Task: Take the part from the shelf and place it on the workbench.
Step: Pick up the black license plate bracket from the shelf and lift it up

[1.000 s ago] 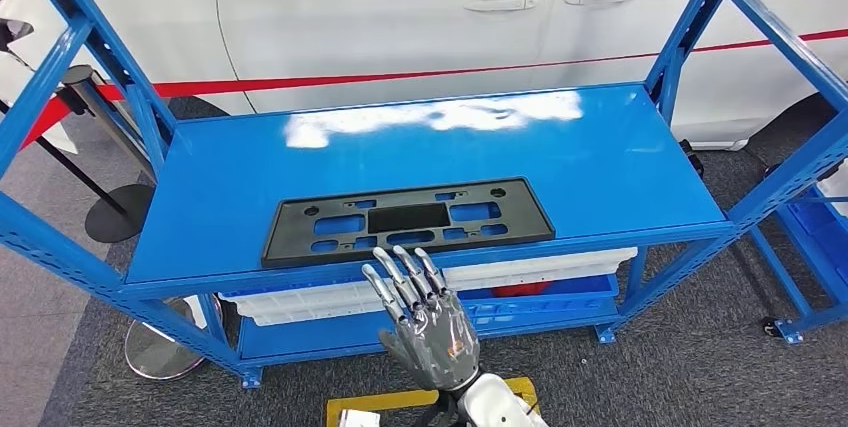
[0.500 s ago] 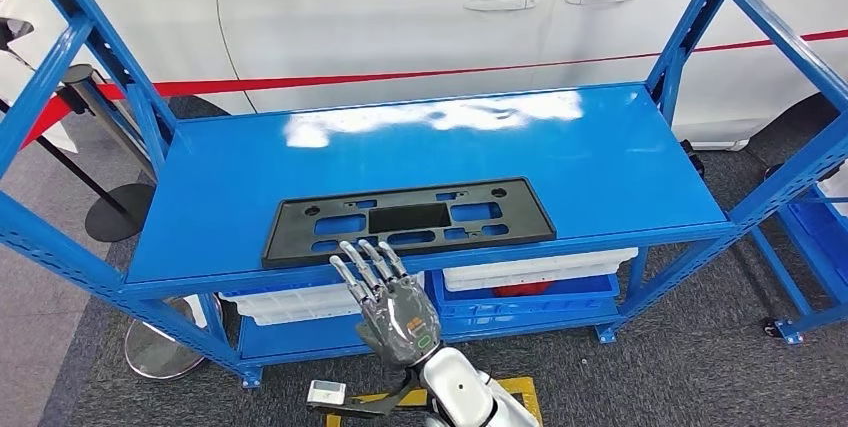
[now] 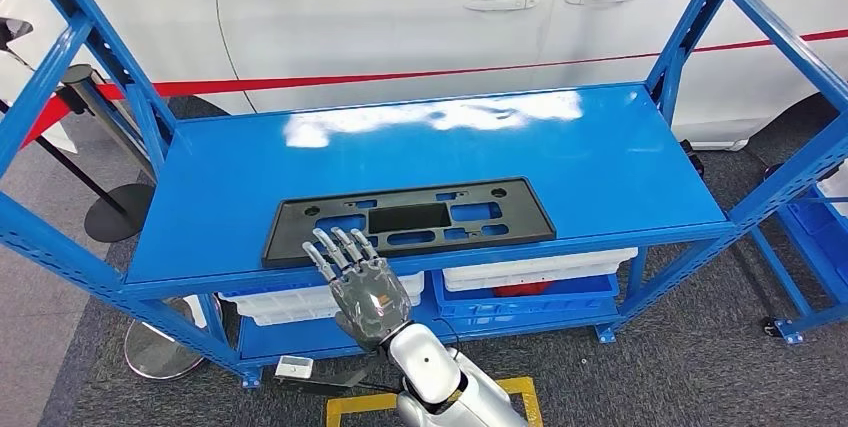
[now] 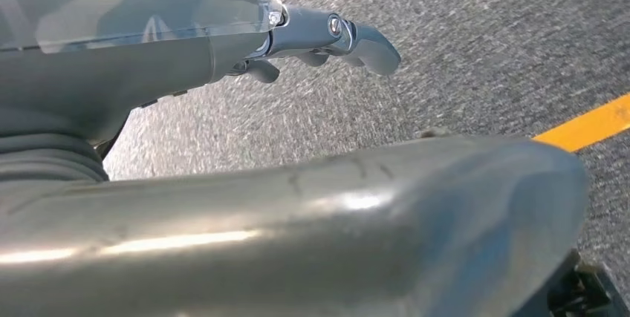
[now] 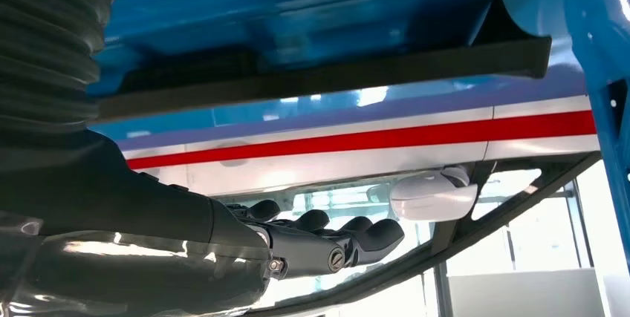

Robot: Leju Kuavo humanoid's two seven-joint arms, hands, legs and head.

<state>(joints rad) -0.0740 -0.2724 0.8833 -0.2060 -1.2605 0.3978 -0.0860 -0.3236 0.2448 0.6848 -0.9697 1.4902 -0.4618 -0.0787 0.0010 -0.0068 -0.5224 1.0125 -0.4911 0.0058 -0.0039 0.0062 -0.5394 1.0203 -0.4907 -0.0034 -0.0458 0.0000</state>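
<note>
Head view, lower centre: right hand [image 3: 362,287] raised in front of the blue shelf [image 3: 620,172], palm away, fingers [image 3: 335,247] stretched out and apart, holding nothing. Fingertips overlapping the near edge of the black part [image 3: 405,219]; contact or a gap there, cannot tell. Part lying flat on the top deck, toward the front edge, a little left of centre in frame, long side running along the shelf front. Silver forearm [image 3: 440,392] rising from the bottom edge of frame. White bins [image 3: 540,269] on the lower level, under the deck. Behind the shelf, across the top of frame, a white car [image 3: 400,17] behind a red barrier belt. At left, a stanchion base [image 3: 118,212] on the grey carpet [image 3: 680,367]; yellow floor tape [image 3: 520,387] at bottom centre.

Right wrist view: dark fingers [image 5: 349,239] extended side by side, nothing between them, black part edge above in frame against the blue deck.

Left wrist view: left hand [image 4: 327,38] hanging over grey carpet, fingers extended, nothing held
</note>
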